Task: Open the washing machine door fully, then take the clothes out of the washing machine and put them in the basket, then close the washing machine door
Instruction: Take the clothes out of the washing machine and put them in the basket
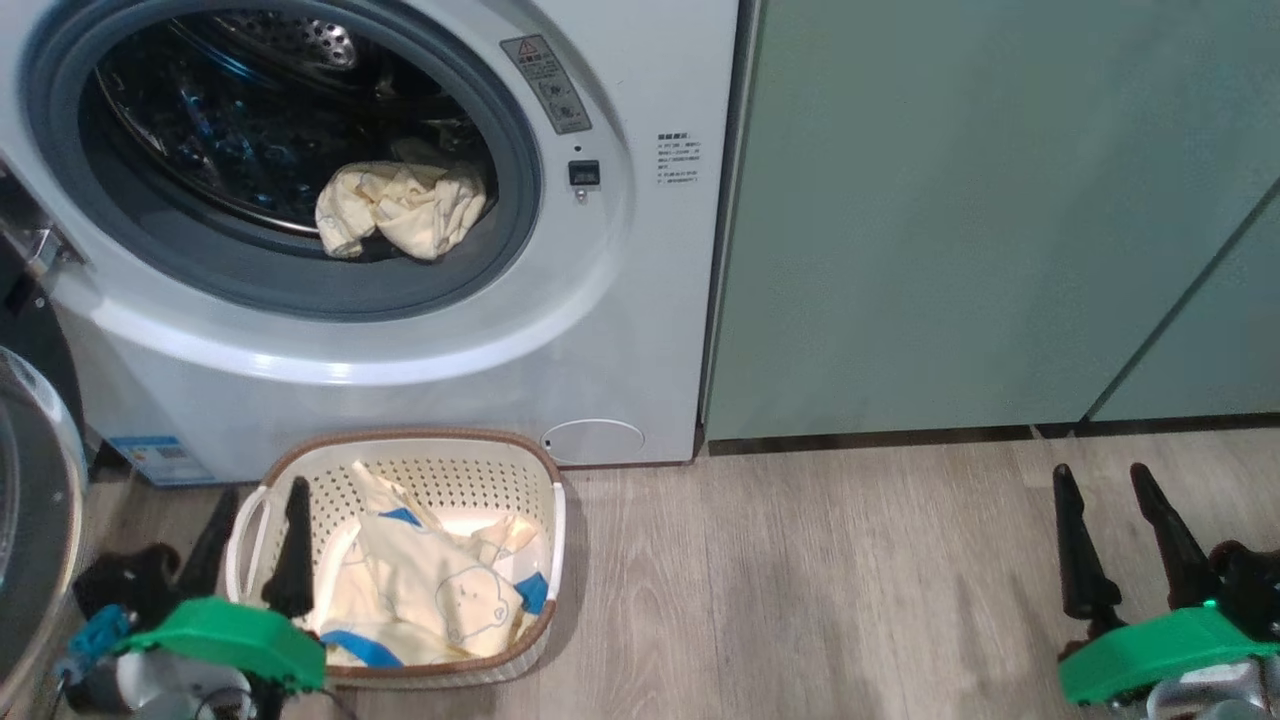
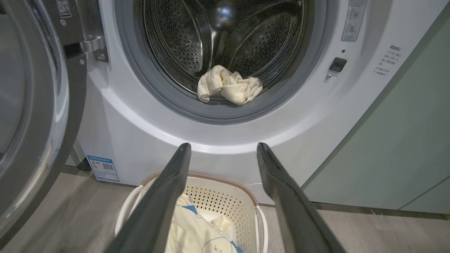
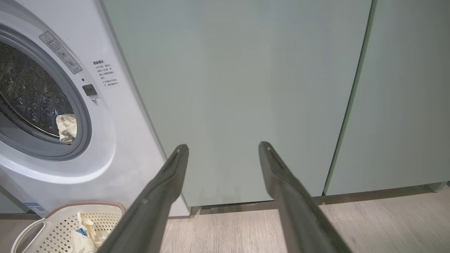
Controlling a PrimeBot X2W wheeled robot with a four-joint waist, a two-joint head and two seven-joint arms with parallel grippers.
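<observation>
Clothes sit in two places at this moment. Going from the left of the head view, the door [image 1: 28,520] stands swung wide at 9 o'clock, well clear of the opening. Next comes the washer [image 1: 620,300], its grey seal [image 1: 300,290] ringing the steel drum [image 1: 290,40]. One cream bundle [image 1: 400,208] lies crumpled at about 5 o'clock inside the opening, at the drum's front edge and touching or nearly touching the seal. At 6 o'clock from the opening, the basket [image 1: 400,437] sits on the floor [image 1: 800,560] just in front of the washer. A garment [image 1: 430,590] with blue patches and a bear outline is spread in it. The left fingers [image 1: 296,545] hang over the basket's 9 o'clock side, spread wide and holding nothing. Further right are the green cabinets [image 1: 950,200]. At 4 o'clock of the view the right fingers [image 1: 1078,560] hover over the floor, well apart from the washer, likewise spread wide and empty.

The door step looks done and the unloading is part-way through, so the step in hand is fetching the bundle. That calls for the left arm to rise from the basket and reach forward into the opening toward 5 o'clock. Its fingers should stay wide enough to straddle the cloth, then pinch into its thick middle so nothing trails on the seal. Closing the door comes only after that.
</observation>
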